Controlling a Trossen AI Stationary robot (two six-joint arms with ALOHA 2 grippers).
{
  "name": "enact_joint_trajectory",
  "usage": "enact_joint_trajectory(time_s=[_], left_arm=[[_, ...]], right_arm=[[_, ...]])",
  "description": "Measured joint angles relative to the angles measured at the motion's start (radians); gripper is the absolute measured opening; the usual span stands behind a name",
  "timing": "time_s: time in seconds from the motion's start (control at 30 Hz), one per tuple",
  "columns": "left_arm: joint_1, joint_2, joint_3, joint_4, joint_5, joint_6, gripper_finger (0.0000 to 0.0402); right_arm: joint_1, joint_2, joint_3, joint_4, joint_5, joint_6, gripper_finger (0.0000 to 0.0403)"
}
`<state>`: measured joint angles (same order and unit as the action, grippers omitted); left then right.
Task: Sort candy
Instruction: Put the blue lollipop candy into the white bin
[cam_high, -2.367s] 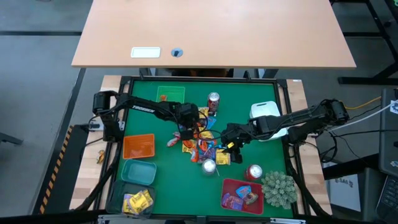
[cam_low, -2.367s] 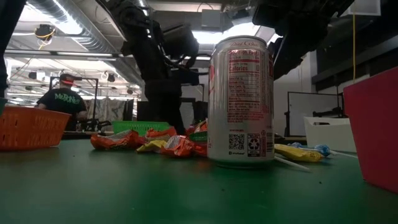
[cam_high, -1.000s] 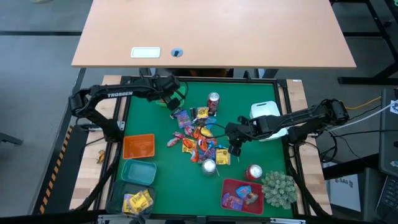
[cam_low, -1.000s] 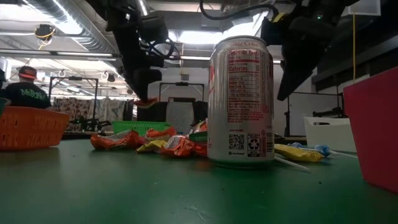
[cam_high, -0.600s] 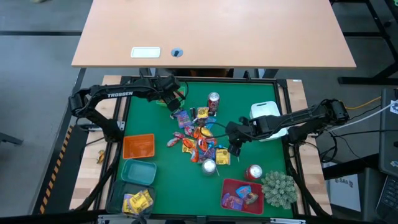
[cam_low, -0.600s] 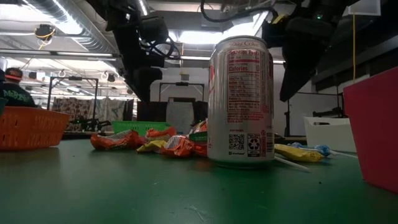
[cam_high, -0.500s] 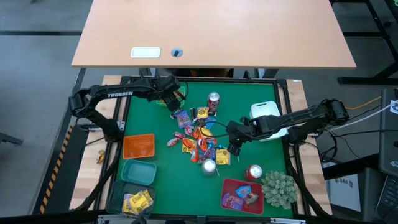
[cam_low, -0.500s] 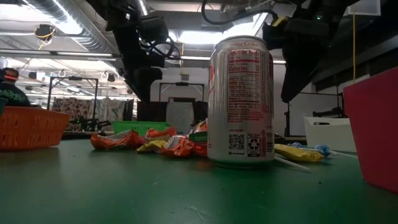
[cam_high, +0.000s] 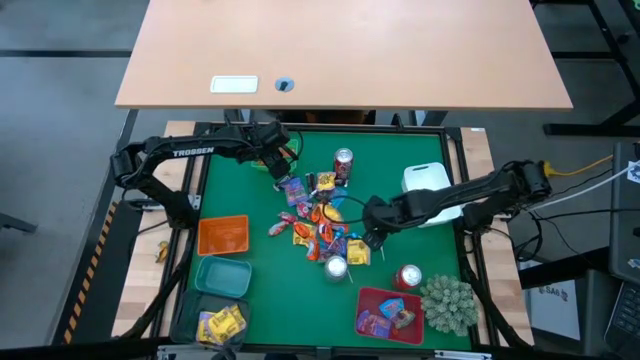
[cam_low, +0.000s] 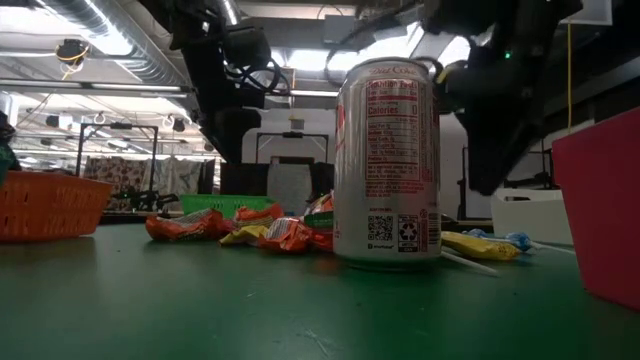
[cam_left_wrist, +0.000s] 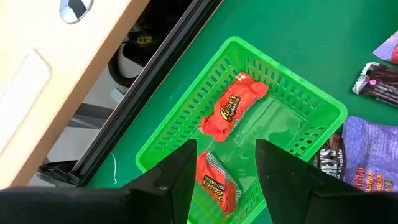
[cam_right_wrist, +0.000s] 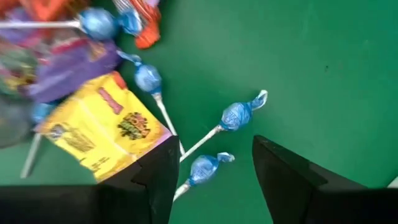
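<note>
A drink can (cam_low: 387, 163) hides the middle of the candy pile (cam_low: 240, 226) in the low view, while a second orange packet (cam_left_wrist: 216, 181) disappears behind the left gripper (cam_left_wrist: 225, 167) and lollipop sticks (cam_right_wrist: 200, 141) run beneath the right gripper (cam_right_wrist: 212, 168).

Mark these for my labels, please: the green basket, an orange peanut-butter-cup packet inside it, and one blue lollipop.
green basket (cam_left_wrist: 323, 107), left wrist view, on its rim.
orange peanut-butter-cup packet (cam_left_wrist: 231, 107), left wrist view, middle of wrapper.
blue lollipop (cam_right_wrist: 236, 115), right wrist view, on its wrapped head.
</note>
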<state>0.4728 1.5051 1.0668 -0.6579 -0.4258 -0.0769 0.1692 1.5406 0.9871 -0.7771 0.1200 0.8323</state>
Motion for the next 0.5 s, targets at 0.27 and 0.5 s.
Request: enact_joint_trajectory(time_s=[0.27, 0.5], left_arm=[[0.0, 0.0, 0.0, 0.0, 0.001, 0.0, 0.0154], [0.0, 0.0, 0.0, 0.0, 0.001, 0.0, 0.0154]], right_arm=[[0.0, 0.097, 0.0, 0.003, -0.017, 0.001, 0.0194], [0.0, 0.156, 0.0, 0.03, -0.051, 0.002, 0.0194]])
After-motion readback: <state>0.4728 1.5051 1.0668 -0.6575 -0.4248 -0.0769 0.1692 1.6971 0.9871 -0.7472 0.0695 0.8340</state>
